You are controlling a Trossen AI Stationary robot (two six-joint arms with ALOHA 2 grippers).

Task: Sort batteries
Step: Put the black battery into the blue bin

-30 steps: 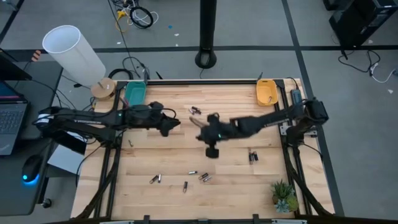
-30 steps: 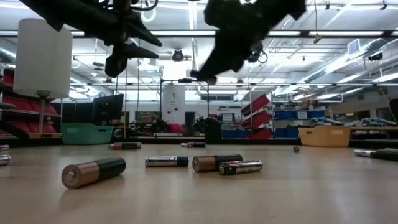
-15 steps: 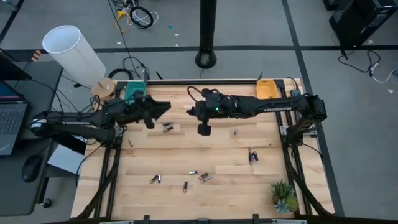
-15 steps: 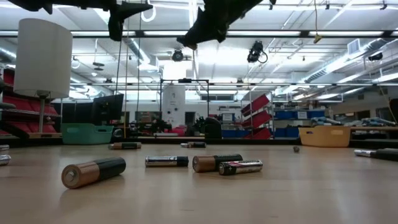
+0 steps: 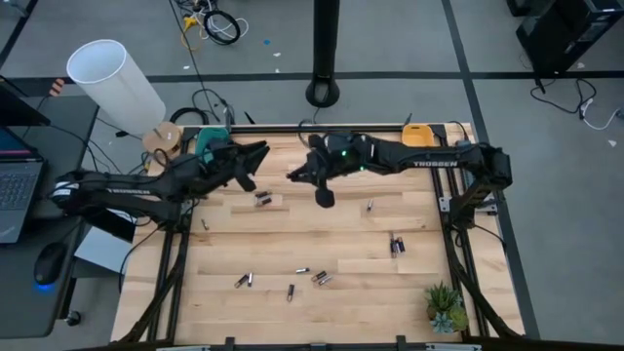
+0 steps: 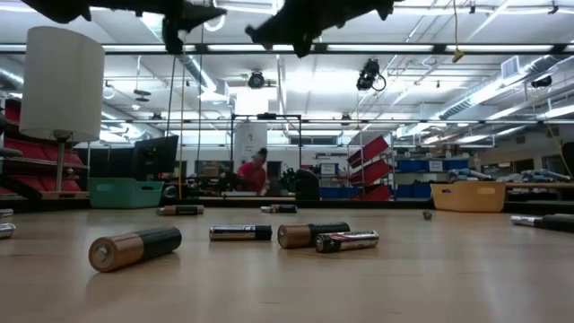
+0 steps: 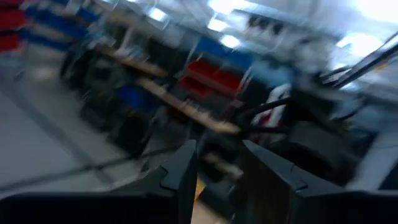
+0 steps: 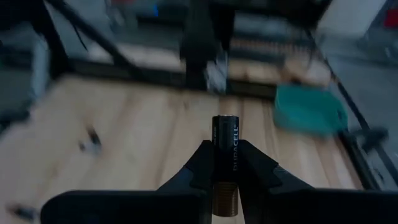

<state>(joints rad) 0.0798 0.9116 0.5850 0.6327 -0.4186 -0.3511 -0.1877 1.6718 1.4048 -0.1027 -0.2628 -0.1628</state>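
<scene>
My right gripper point(image 5: 294, 175) hangs high over the far middle of the table, shut on a black and copper battery point(image 8: 225, 134). It points toward the teal tray point(image 8: 310, 109). My left gripper point(image 5: 259, 152) is raised beside the teal tray point(image 5: 207, 142), open, with nothing between its fingers point(image 7: 184, 169). Loose batteries lie on the wood: a pair point(image 5: 261, 199) below the left gripper, one point(image 5: 369, 205) at mid right, a pair point(image 5: 397, 246) and several point(image 5: 312, 276) near the front. In the low view both grippers point(image 6: 193, 16) point(image 6: 269, 36) show only at the top edge. My right gripper pinches the battery's round sides point(image 8: 225, 163) between its two fingers, about mid-length. The battery lies along the fingers: its black end sticks out past the tips and its copper end point(image 8: 225, 200) sits back between them. It is lifted clear of the table.
An orange tray point(image 5: 417, 142) stands at the far right corner, and a small green plant point(image 5: 446, 306) at the near right. A white lamp point(image 5: 115, 82) stands off the far left corner. A person point(image 6: 256, 170) shows in the room behind.
My right gripper has risen and swung from the table's middle toward the far edge and the left, staying shut. My left gripper has lifted, drawn back toward the far left and tipped upward, uncovering the pair of batteries beneath it.
</scene>
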